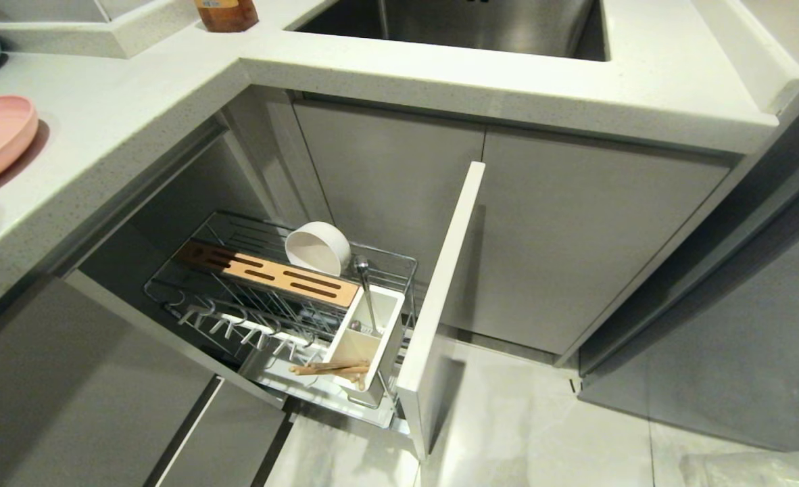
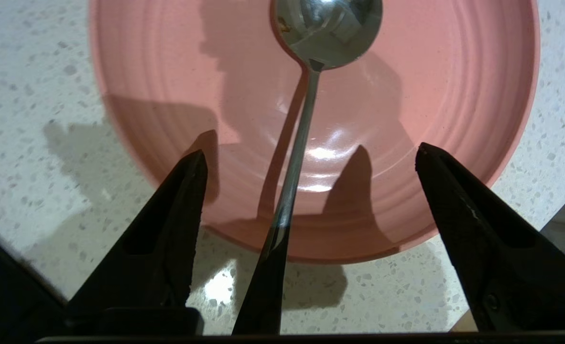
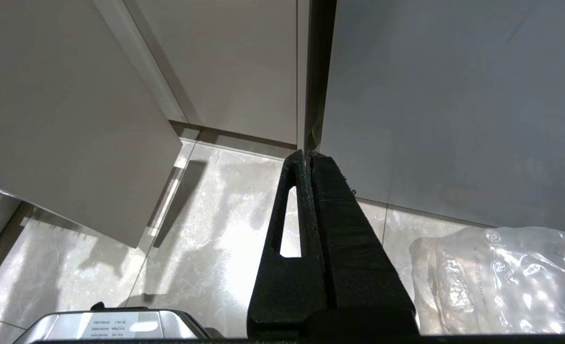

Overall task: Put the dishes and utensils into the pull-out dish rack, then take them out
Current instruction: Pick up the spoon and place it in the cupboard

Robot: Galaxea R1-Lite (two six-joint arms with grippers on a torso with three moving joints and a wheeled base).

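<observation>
Unloading is underway: our left pincer [image 2: 311, 153] gapes above spoon [image 2: 306, 119] on pink plate [image 2: 168, 95]; bowl [image 1: 318, 247], chopsticks [image 1: 328, 368] await in rack [image 1: 170, 297]; right pincer [image 3: 309, 160] pressed together.

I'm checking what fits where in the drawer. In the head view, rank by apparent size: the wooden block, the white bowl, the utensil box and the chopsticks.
1. Wooden block, the longest.
2. Utensil box.
3. White bowl.
4. Chopsticks, thinnest.
The box sits nearer the camera than the bowl, so ranks 2 and 3 are unsure.
</observation>
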